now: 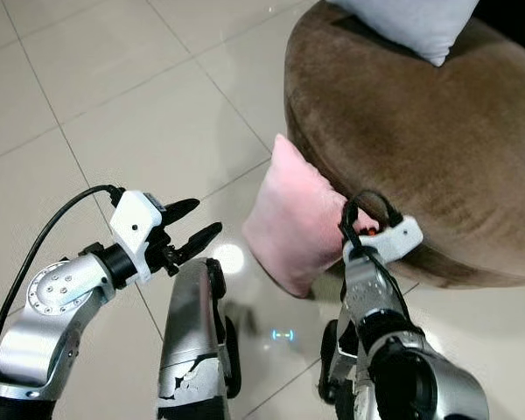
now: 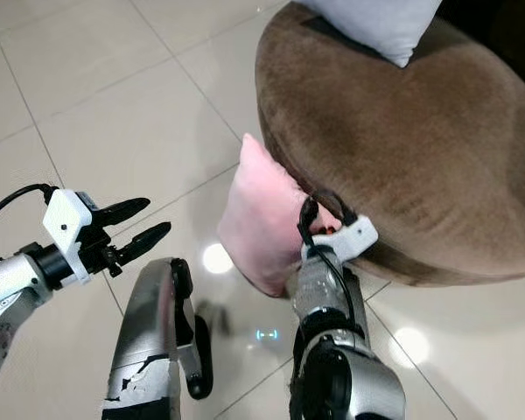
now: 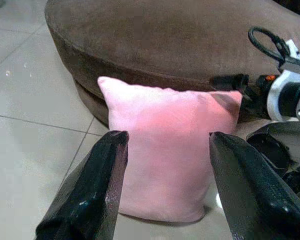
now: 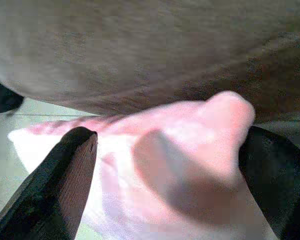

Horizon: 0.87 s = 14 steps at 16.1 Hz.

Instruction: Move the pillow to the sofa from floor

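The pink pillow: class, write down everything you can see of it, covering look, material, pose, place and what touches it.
The pink pillow is a soft, plush-looking rectangular cushion. It stands upright on the pale tiled floor, leaning against the side of the brown sofa. The right tool sits at its upper corner, black fingers on either side of the bunched fabric. The left tool is open and apart, pointing at its broad face.

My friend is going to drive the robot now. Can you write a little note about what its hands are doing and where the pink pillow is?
Left tool: open, hovering over the floor, aimed at the pink pillow, not touching.
Right tool: fingers on either side of the pillow's upper corner, against the sofa's edge; grip not confirmed.
Pillow: standing on the tile floor, leaning on the brown sofa. A pale pillow already lies on the sofa.
Done: reach. Left: grip, lift, set on sofa.
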Available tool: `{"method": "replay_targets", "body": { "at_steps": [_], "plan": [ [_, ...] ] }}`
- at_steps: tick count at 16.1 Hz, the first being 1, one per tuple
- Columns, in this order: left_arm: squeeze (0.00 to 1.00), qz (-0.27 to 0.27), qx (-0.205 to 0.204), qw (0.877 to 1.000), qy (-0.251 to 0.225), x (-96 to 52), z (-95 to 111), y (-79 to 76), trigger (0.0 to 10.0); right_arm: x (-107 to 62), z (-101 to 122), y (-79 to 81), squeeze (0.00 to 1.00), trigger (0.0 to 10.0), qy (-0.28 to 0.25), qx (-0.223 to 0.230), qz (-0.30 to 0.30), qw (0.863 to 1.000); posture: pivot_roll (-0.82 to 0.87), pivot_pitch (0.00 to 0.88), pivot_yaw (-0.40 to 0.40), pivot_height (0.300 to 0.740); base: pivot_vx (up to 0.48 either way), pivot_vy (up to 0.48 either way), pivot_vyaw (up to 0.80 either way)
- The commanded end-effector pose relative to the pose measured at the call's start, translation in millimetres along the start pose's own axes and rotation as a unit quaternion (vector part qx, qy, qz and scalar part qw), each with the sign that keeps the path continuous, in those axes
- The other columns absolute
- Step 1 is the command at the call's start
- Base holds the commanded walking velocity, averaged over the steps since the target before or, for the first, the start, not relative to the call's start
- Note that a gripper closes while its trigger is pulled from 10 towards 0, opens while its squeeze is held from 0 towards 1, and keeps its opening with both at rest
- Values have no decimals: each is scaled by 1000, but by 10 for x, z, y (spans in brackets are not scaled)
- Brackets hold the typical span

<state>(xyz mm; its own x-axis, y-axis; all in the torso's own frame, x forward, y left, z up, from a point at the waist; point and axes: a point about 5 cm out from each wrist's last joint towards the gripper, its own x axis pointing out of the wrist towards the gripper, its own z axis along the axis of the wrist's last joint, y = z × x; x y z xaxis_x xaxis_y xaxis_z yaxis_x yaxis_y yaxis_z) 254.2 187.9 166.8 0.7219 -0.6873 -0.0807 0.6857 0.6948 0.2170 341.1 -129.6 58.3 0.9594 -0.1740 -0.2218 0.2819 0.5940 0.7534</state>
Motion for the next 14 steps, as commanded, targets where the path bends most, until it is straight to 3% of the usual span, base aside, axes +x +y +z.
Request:
{"method": "replay_targets", "body": {
  "at_steps": [1, 2, 3, 5, 6, 7, 8, 14],
  "plan": [
    [0, -5, 3, 1000, 8, -53, -10, 13, 10000, -42, -167, 118, 59, 10000, 24, -13, 19, 999, 377, 375, 76, 515, 0, 0, 0],
    [0, -6, 5, 1000, 10, -52, -14, 18, 10000, -45, -194, 139, 0, 10000, 31, -36, 19, 999, 376, 377, 75, 515, 0, 0, 0],
    [0, -6, 7, 1000, 11, -50, -17, 20, 10000, -56, -235, 145, 0, 10000, 43, -74, 17, 996, 377, 379, 73, 515, 0, 0, 0],
    [0, -8, 8, 1000, 13, -50, -15, 12, 10000, -69, -271, 115, 0, 10000, 53, -101, 5, 993, 380, 380, 71, 515, 0, 0, 0],
    [0, -11, 8, 1000, 16, -58, -25, -2, 10000, -88, -308, 50, 0, 7804, 64, -113, -22, 991, 383, 382, 70, 515, 0, 0, 0],
    [0, -13, 9, 1000, 17, -69, -29, -14, 10000, -98, -322, 21, 0, 1412, 67, -110, -35, 991, 385, 385, 70, 515, 0, 0, 0],
    [0, -13, 9, 1000, 18, -73, -27, -17, 10000, -99, -322, 18, 0, 0, 65, -108, -38, 991, 388, 385, 70, 515, 0, 0, 0],
    [0, -11, 12, 1000, 17, -92, 6, -14, 10000, -105, -337, 46, 0, 0, 61, -90, -40, 993, 393, 381, 70, 515, 0, 0, 0]
  ]
}}
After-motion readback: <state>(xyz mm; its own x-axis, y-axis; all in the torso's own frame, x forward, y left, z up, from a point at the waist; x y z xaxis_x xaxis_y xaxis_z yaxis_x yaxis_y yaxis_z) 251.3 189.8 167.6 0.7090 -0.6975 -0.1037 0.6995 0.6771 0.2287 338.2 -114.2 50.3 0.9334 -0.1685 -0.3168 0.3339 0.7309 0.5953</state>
